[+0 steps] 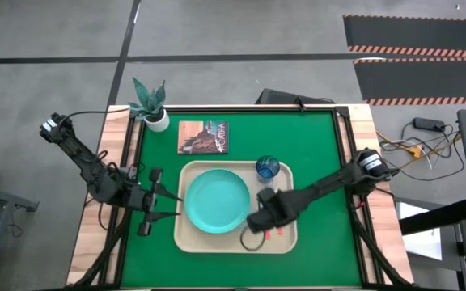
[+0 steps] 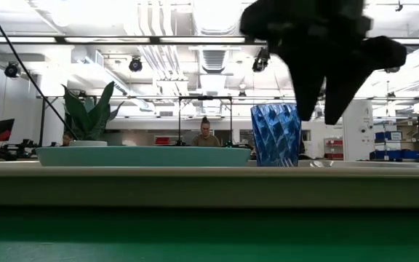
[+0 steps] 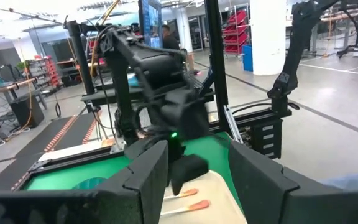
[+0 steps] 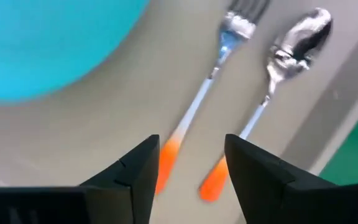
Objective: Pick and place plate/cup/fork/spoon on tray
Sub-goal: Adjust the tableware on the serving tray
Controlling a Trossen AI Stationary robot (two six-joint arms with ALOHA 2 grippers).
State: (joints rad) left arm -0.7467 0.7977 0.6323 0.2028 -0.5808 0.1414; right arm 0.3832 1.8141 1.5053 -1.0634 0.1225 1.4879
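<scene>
The tray (image 1: 191, 239) lies directly under my right gripper (image 4: 191, 163), and it already carries everything: the plate (image 1: 215, 200) off to one side of my fingers, the cup (image 1: 267, 168) standing upright beyond the plate toward the far rim, and the fork (image 4: 211, 81) and spoon (image 4: 277, 74) straight below me. Those two lie side by side, not touching, long axes parallel and running away from my wrist, orange handles nearest my fingertips, tines and bowl farthest. My right fingers stand moderately apart with nothing between them (the fork handle shows through the gap). My right gripper is closing, so the next move for me is to grip the cutlery. My left gripper (image 1: 168, 205) waits partly open and empty just beside the tray's near edge, farther from the cutlery.
</scene>
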